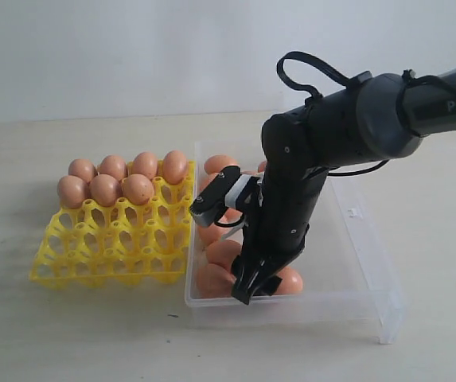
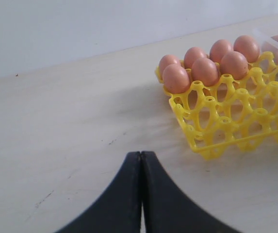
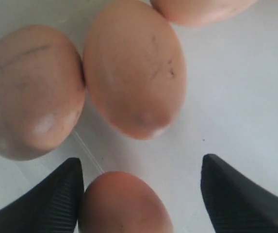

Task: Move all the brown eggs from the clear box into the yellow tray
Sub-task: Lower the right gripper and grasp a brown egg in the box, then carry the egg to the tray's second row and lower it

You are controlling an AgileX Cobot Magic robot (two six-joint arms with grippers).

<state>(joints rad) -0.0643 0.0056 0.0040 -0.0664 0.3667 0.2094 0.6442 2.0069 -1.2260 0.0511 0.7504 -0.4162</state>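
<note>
The yellow tray (image 1: 108,247) lies on the left with several brown eggs (image 1: 138,189) in its two back rows; its front cups stand open. The clear box (image 1: 347,263) beside it holds several more brown eggs (image 1: 221,253) along its left side. My right gripper (image 1: 254,288) is down inside the box near the front wall. It is open (image 3: 142,162), with one egg (image 3: 124,204) between its fingers, touching one pad (image 3: 61,194). Two more eggs (image 3: 134,73) lie just beyond. My left gripper (image 2: 141,155) is shut and empty above the bare table, short of the tray (image 2: 226,131).
The right arm's black forearm (image 1: 355,119) reaches in from the upper right over the box. A small latch tab (image 1: 353,212) sits on the box's right wall. The right half of the box floor (image 1: 331,255) is bare. Pale tabletop surrounds both containers.
</note>
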